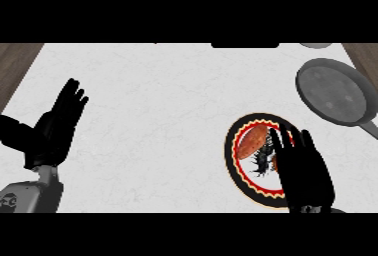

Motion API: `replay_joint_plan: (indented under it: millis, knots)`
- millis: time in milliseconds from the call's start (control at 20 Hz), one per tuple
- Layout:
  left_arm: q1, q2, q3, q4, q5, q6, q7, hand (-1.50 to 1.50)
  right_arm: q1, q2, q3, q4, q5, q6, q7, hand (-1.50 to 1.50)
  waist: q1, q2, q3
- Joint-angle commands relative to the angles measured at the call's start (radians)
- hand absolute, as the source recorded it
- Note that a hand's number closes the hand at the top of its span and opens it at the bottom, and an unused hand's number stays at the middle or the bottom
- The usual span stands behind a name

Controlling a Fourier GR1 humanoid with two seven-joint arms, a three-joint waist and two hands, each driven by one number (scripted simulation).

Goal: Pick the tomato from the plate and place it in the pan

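We see the pale worktop [162,125] from above, with our right hand [304,172] stretched over the plate [235,131] at the lower right. Its fingers [286,142] are straight and lie close together, pointing away from us, and they curl round nothing. The plate has a dark rim with a yellow and red patterned band, and our palm covers most of its right half. The tomato [252,140] lies on the plate's upper left part, reddish orange, just beside our fingers on their left; we cannot tell whether they touch it. A dark mark on the plate's white middle shows below the tomato, partly hidden by the hand. The grey pan [332,92] sits at the upper right, apart from the plate, its handle running to the right edge. Our left hand [53,131] rests open at the left edge, fingers up.
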Motion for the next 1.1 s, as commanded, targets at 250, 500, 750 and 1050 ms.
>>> replay_joint_plan:
  millis: [250, 500, 750, 1050]
  knots:
    - [0.012, -0.043, 0.003, -0.077, -0.055, 0.021, 0.064, 0.0, 0.003, 0.043, -0.075, 0.179, 0.081, -0.091, -0.14, -1.5, 0.0, 0.0, 0.0]
    - [-0.047, -0.03, 0.068, 0.038, -0.035, -0.051, 0.004, 0.0, -0.031, 0.101, -0.104, 0.232, 0.108, -0.048, -0.172, -1.5, -0.002, 0.001, 0.0]
    - [0.004, -0.068, 0.029, -0.002, -0.079, -0.029, 0.012, 0.0, -0.021, 0.064, -0.175, 0.39, 0.127, -0.24, -0.307, -1.5, 0.001, 0.001, 0.0]
    - [-0.106, -0.057, 0.079, 0.045, -0.071, -0.042, 0.058, 0.0, 0.04, 0.122, -0.175, 0.346, 0.166, -0.217, -0.305, -1.5, -0.005, 0.0, 0.0]
